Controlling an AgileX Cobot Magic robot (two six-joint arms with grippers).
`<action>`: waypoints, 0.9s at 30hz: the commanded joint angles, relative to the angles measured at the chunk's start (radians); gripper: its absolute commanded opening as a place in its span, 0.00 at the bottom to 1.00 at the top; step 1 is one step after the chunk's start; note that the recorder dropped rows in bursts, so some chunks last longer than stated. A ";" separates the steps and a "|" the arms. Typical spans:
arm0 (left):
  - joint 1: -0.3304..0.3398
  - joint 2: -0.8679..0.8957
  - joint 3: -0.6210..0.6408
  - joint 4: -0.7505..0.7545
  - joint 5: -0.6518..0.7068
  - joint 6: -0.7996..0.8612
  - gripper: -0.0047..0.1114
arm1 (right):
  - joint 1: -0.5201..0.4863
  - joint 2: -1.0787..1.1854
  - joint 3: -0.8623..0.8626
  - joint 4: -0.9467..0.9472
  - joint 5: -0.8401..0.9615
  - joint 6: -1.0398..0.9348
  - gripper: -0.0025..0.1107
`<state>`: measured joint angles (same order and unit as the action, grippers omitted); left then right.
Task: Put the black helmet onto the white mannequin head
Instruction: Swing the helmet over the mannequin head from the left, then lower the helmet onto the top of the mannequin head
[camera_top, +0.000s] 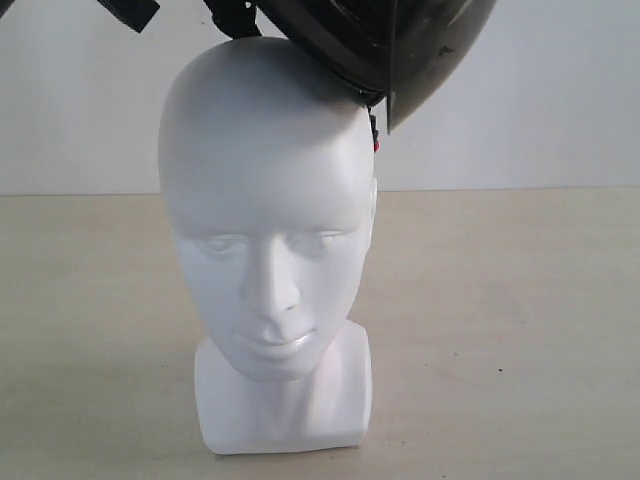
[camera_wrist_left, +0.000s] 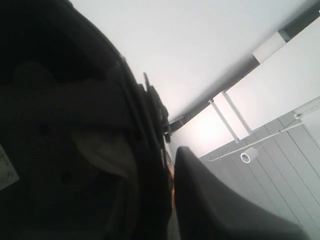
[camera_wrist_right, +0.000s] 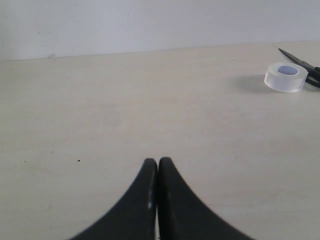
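Black helmet (camera_top: 400, 35) hanging tilted over white mannequin head (camera_top: 268, 200), lower rim seeming to touch the crown on the right of ext view, most of the shell running off the top edge; not seated on head yet. Head standing upright on its base on pale table (camera_top: 520, 320), facing cam. L gripper (camera_wrist_left: 169, 155) pinching helmet rim, w/ one finger (camera_wrist_left: 215, 210) lying outside the shell, other lost in the dark lining. R gripper (camera_wrist_right: 158, 167) hovering low over table, fingers pressed together, holding nothing. Clear tape roll (camera_wrist_right: 285, 76) sitting well apart from it
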<state>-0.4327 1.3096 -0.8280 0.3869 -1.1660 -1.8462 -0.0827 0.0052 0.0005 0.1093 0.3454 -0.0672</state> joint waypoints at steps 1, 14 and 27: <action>0.014 -0.022 0.039 -0.039 -0.055 0.013 0.08 | 0.000 -0.005 -0.001 -0.008 -0.012 0.003 0.02; 0.040 -0.040 0.107 -0.031 -0.055 0.024 0.08 | 0.000 -0.005 -0.001 -0.008 -0.012 0.003 0.02; 0.066 -0.058 0.107 0.024 -0.055 0.022 0.08 | 0.000 -0.005 -0.001 -0.008 -0.012 0.003 0.02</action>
<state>-0.3868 1.2785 -0.7128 0.4596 -1.1626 -1.8644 -0.0827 0.0052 0.0005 0.1093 0.3454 -0.0672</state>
